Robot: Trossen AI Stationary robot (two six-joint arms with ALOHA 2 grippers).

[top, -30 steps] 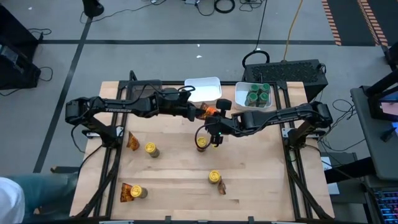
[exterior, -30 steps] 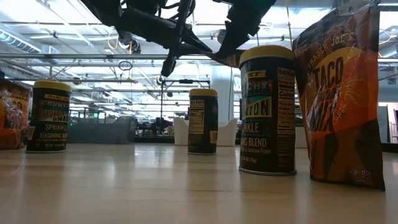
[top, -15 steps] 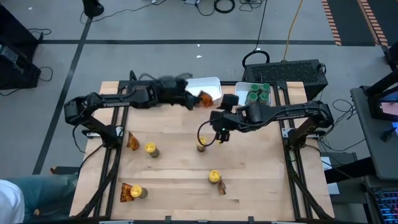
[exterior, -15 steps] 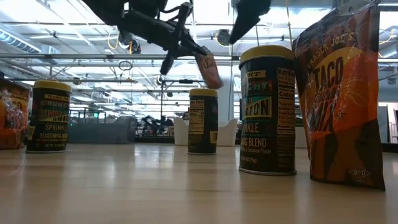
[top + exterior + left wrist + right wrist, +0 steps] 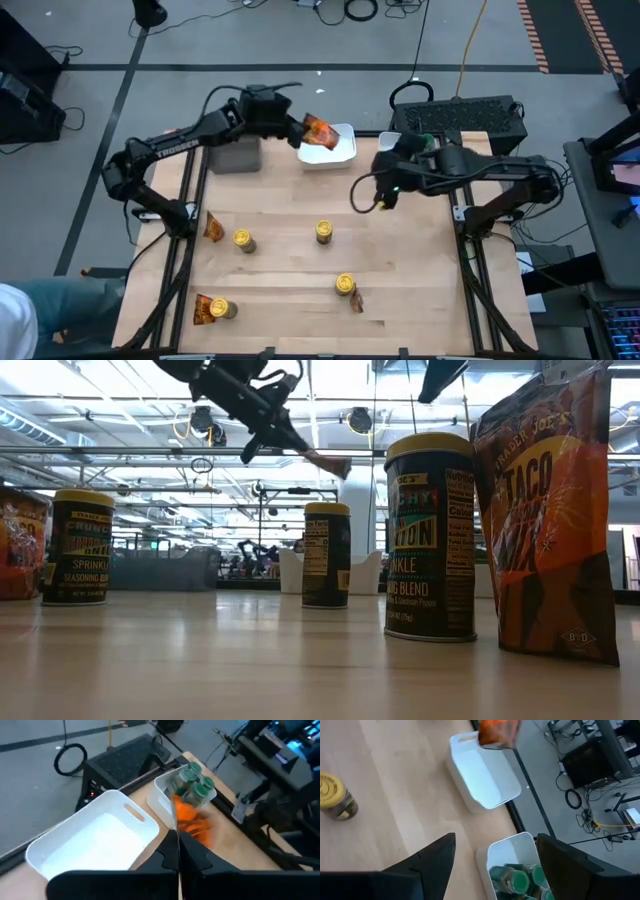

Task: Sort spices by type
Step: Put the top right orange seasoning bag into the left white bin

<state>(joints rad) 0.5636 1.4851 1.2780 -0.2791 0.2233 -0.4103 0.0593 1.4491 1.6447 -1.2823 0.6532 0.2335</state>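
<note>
Overhead, left fingers (image 5: 300,128) clamp an orange packet (image 5: 320,131) above the white tray (image 5: 343,153); right fingers (image 5: 490,855) apart over the wooden table (image 5: 420,280).

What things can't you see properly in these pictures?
- Flat orange-brown foil packet held by the left fingers: blurred in the left wrist view, print unreadable.
- Green-lidded round jars in the white tray: the right arm covers part of it in the high view, so they can't be counted there.
- Grey tray: the left arm crosses it in the high view, inside hidden.
- Right fingers: bases cut off by the right wrist view's edge.
</note>
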